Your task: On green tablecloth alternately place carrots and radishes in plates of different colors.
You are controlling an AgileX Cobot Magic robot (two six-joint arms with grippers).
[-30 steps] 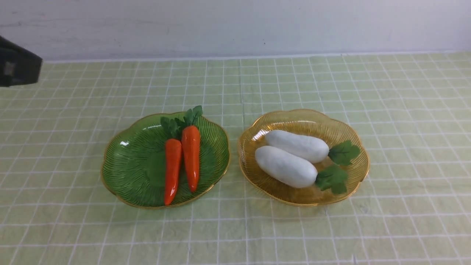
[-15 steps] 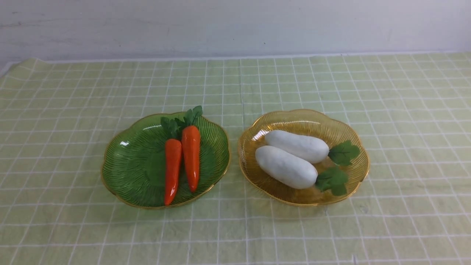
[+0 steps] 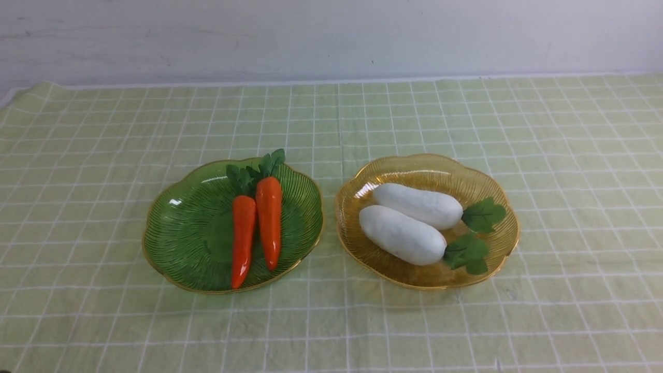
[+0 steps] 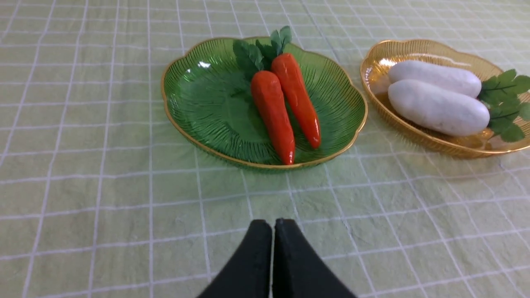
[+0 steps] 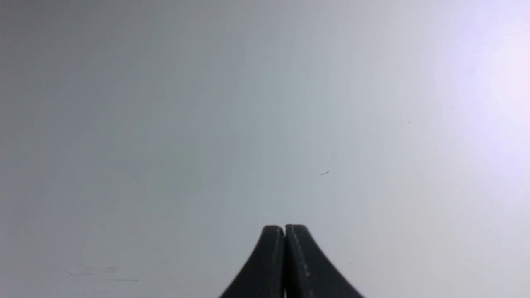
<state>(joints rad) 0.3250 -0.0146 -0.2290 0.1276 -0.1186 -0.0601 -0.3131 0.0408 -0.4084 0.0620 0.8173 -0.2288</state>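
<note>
The left arm has withdrawn from the front view since a second ago. Both the left jaws and the right jaws are clenched, empty. On the green tablecloth [image 3: 331, 114], both carrots [image 3: 269, 220] lie in the green plate [image 3: 181, 233], both radishes [image 3: 402, 234] in the amber plate [image 3: 414, 168].

From my station I saw the green tablecloth [image 3: 570, 155] lying flat. Toward the left arm's side sat the green plate [image 3: 176, 243], carrying the near carrot [image 3: 243, 238] and the far carrot [image 3: 269, 223] side by side, touching, leaves pointing away from the robot. Just beside it, toward the right arm's side, the amber plate [image 3: 430, 168] held the near radish [image 3: 401, 234] against the far radish [image 3: 418, 205], leaves pointing right.
</note>
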